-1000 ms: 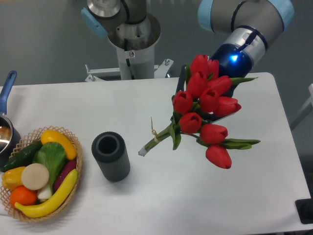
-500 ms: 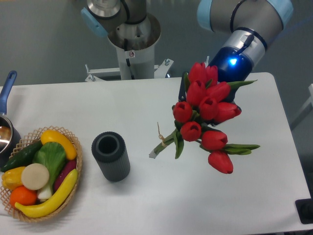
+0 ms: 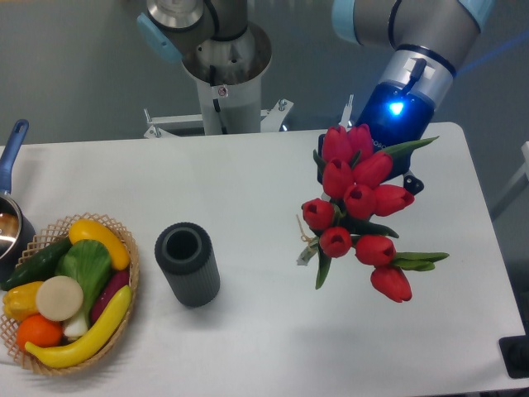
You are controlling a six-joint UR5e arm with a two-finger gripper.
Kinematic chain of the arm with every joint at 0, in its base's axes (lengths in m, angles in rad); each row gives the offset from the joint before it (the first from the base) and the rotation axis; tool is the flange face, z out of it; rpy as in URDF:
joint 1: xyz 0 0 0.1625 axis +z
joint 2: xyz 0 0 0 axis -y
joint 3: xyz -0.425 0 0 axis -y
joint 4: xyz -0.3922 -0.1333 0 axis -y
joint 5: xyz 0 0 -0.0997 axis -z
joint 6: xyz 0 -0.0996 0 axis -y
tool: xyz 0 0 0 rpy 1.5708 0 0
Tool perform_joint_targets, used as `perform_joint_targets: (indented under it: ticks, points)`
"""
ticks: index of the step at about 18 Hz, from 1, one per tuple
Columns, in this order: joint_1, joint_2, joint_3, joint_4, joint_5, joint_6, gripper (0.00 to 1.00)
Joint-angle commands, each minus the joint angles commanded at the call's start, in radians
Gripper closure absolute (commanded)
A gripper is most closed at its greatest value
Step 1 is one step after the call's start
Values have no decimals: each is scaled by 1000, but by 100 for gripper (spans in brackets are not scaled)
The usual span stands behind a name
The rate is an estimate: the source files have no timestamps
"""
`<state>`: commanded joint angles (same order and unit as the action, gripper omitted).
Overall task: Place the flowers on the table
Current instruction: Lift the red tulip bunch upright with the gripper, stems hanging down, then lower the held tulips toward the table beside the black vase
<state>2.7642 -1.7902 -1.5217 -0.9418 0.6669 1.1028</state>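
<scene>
Pan (image 3: 10,186): at the far left edge, blue handle pointing up and away; well apart from my work.

Basket (image 3: 58,294): wicker, at the left of the table, filled with a banana, an orange, a cucumber and other produce. No part of this job.

Vase (image 3: 187,264): dark ribbed cylinder lying between the basket and my load, its open mouth facing up toward the camera. Well apart from the stems.

Table (image 3: 248,182): white top; there is bare surface beneath and around the bunch, right of the vase.

Flowers (image 3: 359,211): red tulips in the right half of the view, blooms fanned toward the camera, the tied stem ends pointing down and left. Whether the stem tips touch the table I cannot tell; the bunch looks carried rather than lying flat.

My gripper (image 3: 376,165): mostly hidden behind the blooms, below my blue-lit wrist. I judge it is clamped on the bunch, since the flowers hang there with nothing else bearing them, but how far my fingers are parted does not show.

Step in hand: carrying the flowers over the right side of the table, turning them upright not finished.

Next move calls for: bringing the bunch over the vase and down until the stems stand in it, then parting my fingers and lifting clear without dragging the leaves.
</scene>
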Motion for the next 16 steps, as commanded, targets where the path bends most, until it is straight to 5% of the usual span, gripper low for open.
perform_joint_targets:
  ticks: [9, 16]
  points:
    - [-83, 14, -60, -17, 368, 224, 63]
    - [-146, -2, -83, -107, 657, 445, 63]
